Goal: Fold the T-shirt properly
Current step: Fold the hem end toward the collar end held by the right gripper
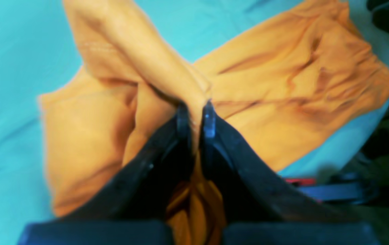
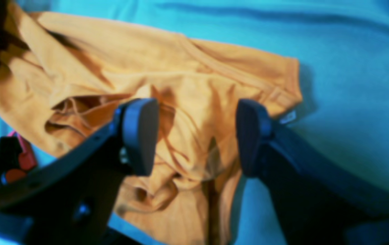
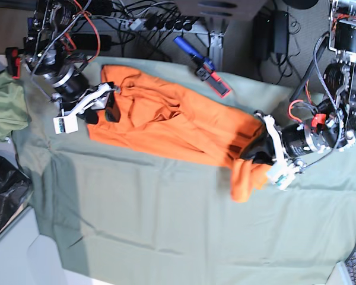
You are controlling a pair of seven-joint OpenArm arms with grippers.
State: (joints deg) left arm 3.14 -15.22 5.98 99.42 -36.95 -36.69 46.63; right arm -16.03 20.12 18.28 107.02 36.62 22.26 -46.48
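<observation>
The orange T-shirt (image 3: 178, 124) lies stretched and rumpled across the far half of the pale green table cloth (image 3: 166, 225). My left gripper (image 1: 196, 115) is shut on a bunched fold of the T-shirt (image 1: 283, 85); in the base view this gripper (image 3: 250, 157) holds the shirt's right end, and a flap hangs down below it. My right gripper (image 2: 196, 136) is open, its jaws wide apart just above wrinkled cloth near the hem of the T-shirt (image 2: 181, 68). In the base view it (image 3: 104, 110) hovers over the shirt's left end.
An olive green bunched garment (image 3: 3, 107) lies at the table's left edge. A blue and red tool (image 3: 204, 68) lies behind the shirt. A black bag (image 3: 3, 190) sits off the left side. Cables and a power strip (image 3: 160, 24) run along the back.
</observation>
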